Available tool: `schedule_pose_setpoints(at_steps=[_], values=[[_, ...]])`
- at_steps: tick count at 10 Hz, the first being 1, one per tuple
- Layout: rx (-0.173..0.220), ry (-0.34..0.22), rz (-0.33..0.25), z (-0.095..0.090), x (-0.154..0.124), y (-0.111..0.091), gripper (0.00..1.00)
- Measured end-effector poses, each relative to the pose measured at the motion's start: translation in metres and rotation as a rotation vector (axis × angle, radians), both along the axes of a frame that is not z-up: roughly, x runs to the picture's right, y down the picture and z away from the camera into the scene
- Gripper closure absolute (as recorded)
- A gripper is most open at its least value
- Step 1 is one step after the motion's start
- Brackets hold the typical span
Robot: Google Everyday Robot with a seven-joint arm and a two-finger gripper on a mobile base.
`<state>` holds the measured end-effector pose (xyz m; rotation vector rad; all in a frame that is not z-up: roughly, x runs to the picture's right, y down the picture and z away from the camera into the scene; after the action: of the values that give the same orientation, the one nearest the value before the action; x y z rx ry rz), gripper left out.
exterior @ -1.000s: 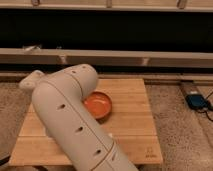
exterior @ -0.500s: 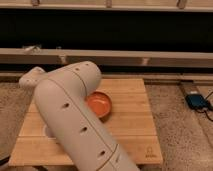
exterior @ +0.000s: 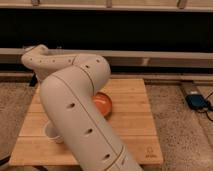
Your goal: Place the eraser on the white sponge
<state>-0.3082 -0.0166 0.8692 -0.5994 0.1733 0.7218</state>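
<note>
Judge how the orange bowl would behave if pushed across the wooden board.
The orange bowl looks shallow and wide, so it would probably slide rather than tip. Its smooth sheen suggests rigid, likely light plastic. The hand is not in view.

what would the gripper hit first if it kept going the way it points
Cannot say: the gripper is hidden behind the arm, over the left of the wooden board. Probably downward onto the board, but that is a guess.

We are viewing a dim, warm, blurry scene.
Overhead light is glossing the arm [exterior: 75,100], which is shadowing the table [exterior: 135,117] and hiding the gripper.
</note>
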Motion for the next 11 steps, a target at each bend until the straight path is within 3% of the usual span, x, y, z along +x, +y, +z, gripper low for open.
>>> schedule_pose_setpoints(at_steps=[2, 4, 7, 11], values=[[0.002, 0.014, 0.016, 0.021, 0.013, -0.023, 1.00], [-0.008, 0.045, 0.052, 0.056, 0.039, -0.039, 1.00], [-0.042, 0.090, 0.099, 0.087, 0.080, -0.029, 1.00], [-0.079, 0.104, 0.135, 0.096, 0.109, -0.010, 1.00]])
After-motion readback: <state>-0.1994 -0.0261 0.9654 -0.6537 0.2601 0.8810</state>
